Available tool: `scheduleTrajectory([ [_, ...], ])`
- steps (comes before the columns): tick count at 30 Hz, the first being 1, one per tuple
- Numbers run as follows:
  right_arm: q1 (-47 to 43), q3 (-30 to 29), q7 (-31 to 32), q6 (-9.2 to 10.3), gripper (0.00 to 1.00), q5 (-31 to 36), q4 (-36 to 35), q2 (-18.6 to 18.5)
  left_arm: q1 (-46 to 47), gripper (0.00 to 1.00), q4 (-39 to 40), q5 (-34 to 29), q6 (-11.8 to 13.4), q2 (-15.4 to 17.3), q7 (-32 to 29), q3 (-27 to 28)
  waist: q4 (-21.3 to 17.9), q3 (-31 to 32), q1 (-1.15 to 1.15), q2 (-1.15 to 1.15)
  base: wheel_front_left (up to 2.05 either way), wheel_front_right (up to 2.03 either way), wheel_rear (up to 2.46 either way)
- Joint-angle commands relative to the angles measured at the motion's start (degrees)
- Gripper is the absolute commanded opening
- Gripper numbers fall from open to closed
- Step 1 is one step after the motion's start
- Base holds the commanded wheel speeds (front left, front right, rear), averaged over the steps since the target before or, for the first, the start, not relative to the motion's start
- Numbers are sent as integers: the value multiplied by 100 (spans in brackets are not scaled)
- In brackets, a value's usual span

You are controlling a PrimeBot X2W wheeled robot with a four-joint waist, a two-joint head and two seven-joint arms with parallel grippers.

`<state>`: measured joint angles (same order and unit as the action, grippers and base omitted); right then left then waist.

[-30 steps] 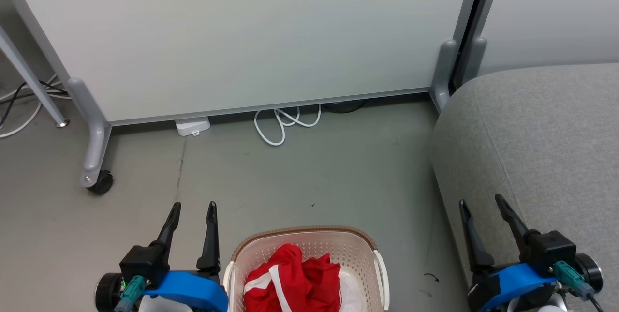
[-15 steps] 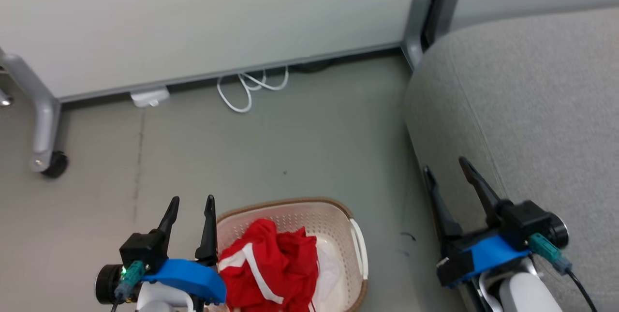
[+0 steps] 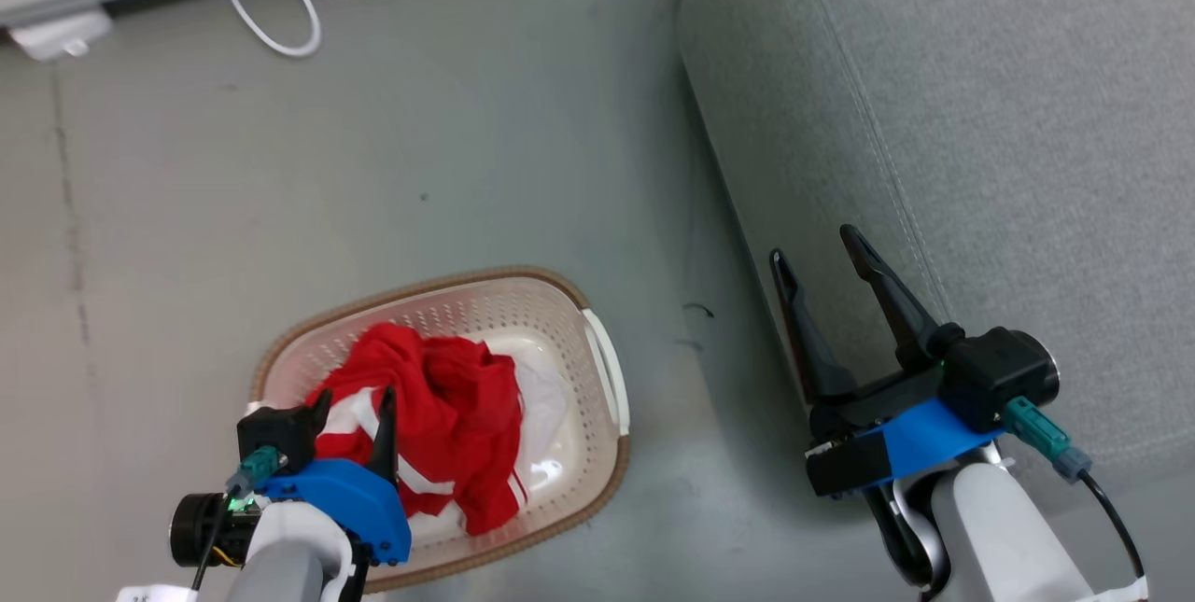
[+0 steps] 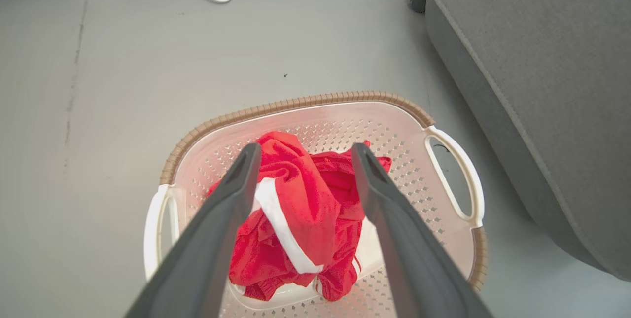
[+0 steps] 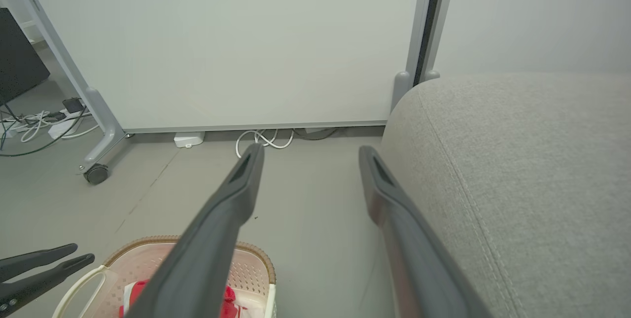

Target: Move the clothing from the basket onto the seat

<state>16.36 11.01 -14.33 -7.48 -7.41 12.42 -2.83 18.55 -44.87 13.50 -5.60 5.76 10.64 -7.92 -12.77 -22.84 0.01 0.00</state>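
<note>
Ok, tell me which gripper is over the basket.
The left gripper: open, it hangs over the red clothing in the basket. The right gripper, also open, is off by the edge of the grey seat, away from the basket.

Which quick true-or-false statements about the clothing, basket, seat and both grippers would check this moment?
1. The red clothing lies in the basket. True.
2. The left gripper is clamped on the clothing. False: its jaws stand open over the basket, closed on nothing.
3. The basket stands on the seat. False: it stands on the floor, beside the seat.
4. The right gripper has open jaws by the seat's edge and holds nothing. True.
</note>
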Motion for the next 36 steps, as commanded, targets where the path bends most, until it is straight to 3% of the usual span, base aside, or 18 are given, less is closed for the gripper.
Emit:
scheduleTrajectory([
  [1, 110, 19, -50, -3, 100, -54, 21, -11, 180, 100, -142, 11, -17, 55, -22, -4, -322, -444, -1, 0, 0, 0, 0],
  [9, 280, 140, -90, -3, 100, -319, -105, -9, 719, 100, -1029, 174, 38, 129, -126, 102, -561, -1052, -1, 0, 0, 0, 0],
  [18, 329, 267, -93, -3, 100, -472, -382, -9, 1342, 100, -1630, 251, 298, 310, -106, 210, -732, -1624, -1, 0, 0, 0, 0],
  [29, 440, 343, -90, -3, 100, -577, -446, -10, 1828, 100, -2206, 244, 634, 295, -117, 140, -735, -1898, -1, 0, 0, 0, 0],
  [33, 410, 337, -90, -3, 100, -559, -451, -10, 1965, 100, -2364, 263, 614, 306, -164, 99, -787, -1960, -1, 0, 0, 0, 0],
  [34, 400, 325, -90, -3, 100, -556, -444, -9, 1999, 93, -2403, 287, 612, 302, -188, 106, -792, -1968, -1, 0, 0, 0, 0],
  [36, 395, 315, -90, -3, 100, -565, -436, -9, 2059, 0, -2458, 303, 604, 301, -199, 92, -801, -1977, -1, 0, 0, 0, 0],
])
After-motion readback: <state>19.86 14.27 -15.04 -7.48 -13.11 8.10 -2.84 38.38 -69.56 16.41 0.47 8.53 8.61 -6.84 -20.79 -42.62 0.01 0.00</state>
